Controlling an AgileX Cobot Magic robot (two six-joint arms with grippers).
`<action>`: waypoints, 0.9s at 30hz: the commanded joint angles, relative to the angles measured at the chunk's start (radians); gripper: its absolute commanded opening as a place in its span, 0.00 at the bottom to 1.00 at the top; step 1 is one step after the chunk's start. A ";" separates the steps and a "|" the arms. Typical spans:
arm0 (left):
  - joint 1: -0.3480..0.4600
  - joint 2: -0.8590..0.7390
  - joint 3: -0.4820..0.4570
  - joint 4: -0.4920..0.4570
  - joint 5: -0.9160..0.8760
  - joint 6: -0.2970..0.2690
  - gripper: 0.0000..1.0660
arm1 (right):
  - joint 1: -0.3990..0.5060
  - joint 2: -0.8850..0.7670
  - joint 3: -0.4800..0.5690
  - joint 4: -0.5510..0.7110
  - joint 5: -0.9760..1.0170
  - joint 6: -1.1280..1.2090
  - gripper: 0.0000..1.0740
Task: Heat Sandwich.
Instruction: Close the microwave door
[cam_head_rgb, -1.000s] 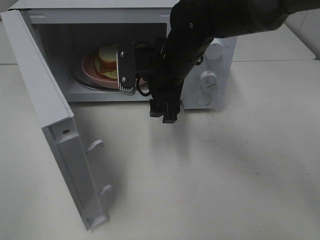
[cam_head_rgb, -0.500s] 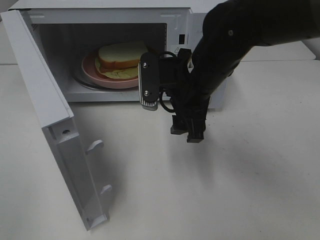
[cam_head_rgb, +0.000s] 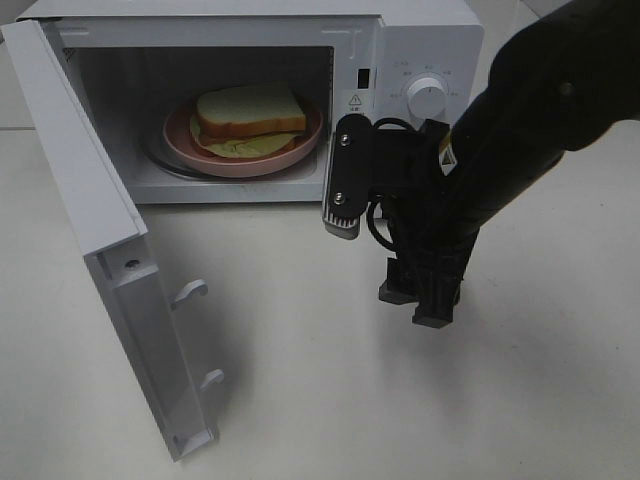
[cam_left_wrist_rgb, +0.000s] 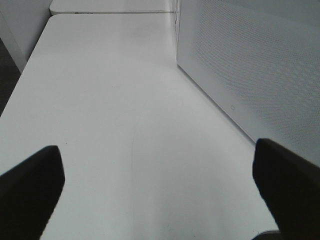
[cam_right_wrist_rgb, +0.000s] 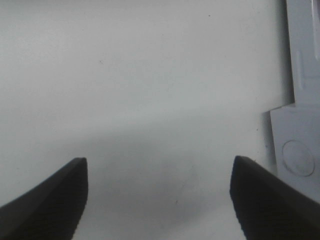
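Note:
The sandwich (cam_head_rgb: 250, 112), pale bread over a yellow-green filling, lies on a round pink plate (cam_head_rgb: 178, 140) inside the white microwave (cam_head_rgb: 430, 45). Its door (cam_head_rgb: 90, 210) stands wide open to the left. My right gripper (cam_head_rgb: 420, 300) hangs in front of the microwave's control panel, outside the cavity, pointing down at the table. Its fingers stand apart with nothing between them, as the right wrist view shows (cam_right_wrist_rgb: 157, 200). My left gripper (cam_left_wrist_rgb: 160, 190) is open and empty over bare table beside a white perforated panel (cam_left_wrist_rgb: 250, 70); the exterior view does not show it.
The microwave's knob (cam_head_rgb: 428, 97) sits on the panel right of the cavity. The open door's latch hooks (cam_head_rgb: 190, 292) stick out over the table at the left. The white table (cam_head_rgb: 300, 400) stretches in front. Part of the control panel shows in the right wrist view.
My right arm has pulled back out of the microwave's mouth, moving right and toward the front. The sandwich and plate, half hidden before, now show in full. The door has not moved.

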 joint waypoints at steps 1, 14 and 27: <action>0.001 -0.023 0.002 0.002 0.000 0.002 0.92 | 0.000 -0.058 0.041 0.001 0.002 0.111 0.71; 0.001 -0.023 0.002 0.002 0.000 0.002 0.92 | 0.000 -0.269 0.208 0.001 0.022 0.546 0.71; 0.001 -0.023 0.002 0.002 0.000 0.002 0.92 | 0.000 -0.486 0.225 0.001 0.328 0.706 0.71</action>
